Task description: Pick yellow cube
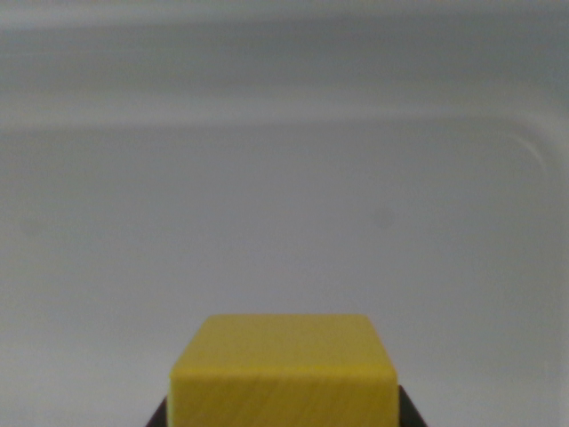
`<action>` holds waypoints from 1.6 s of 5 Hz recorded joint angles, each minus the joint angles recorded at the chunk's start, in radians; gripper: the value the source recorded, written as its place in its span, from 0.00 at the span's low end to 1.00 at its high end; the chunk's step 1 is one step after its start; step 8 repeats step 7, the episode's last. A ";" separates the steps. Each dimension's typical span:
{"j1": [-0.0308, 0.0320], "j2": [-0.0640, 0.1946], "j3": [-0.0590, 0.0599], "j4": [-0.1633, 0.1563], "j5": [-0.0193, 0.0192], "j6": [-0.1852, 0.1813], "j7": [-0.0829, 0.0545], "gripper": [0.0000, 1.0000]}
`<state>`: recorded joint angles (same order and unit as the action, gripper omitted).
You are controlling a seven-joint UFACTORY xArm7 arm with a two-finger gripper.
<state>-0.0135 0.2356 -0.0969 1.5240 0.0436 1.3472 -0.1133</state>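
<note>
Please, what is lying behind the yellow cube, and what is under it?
Behind the yellow cube only a plain grey-white surface shows, with a rounded raised edge at upper right. Dark parts flank the cube's lower corners, probably the end effector. What lies under the cube is covered and cannot be seen.

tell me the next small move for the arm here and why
Probably a short straight lift. The yellow cube fills the bottom centre of the wrist view, with dark parts, likely the jaws, showing at both its lower corners, so it looks gripped, though contact itself is not visible. The pale tray behind is blurred. Raising slowly would confirm that the cube comes up with the arm.
</note>
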 joint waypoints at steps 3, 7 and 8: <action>0.0006 -0.021 -0.001 0.029 -0.0033 0.050 0.003 1.00; 0.0009 -0.030 -0.002 0.042 -0.0048 0.072 0.004 1.00; 0.0009 -0.030 -0.002 0.042 -0.0048 0.072 0.004 1.00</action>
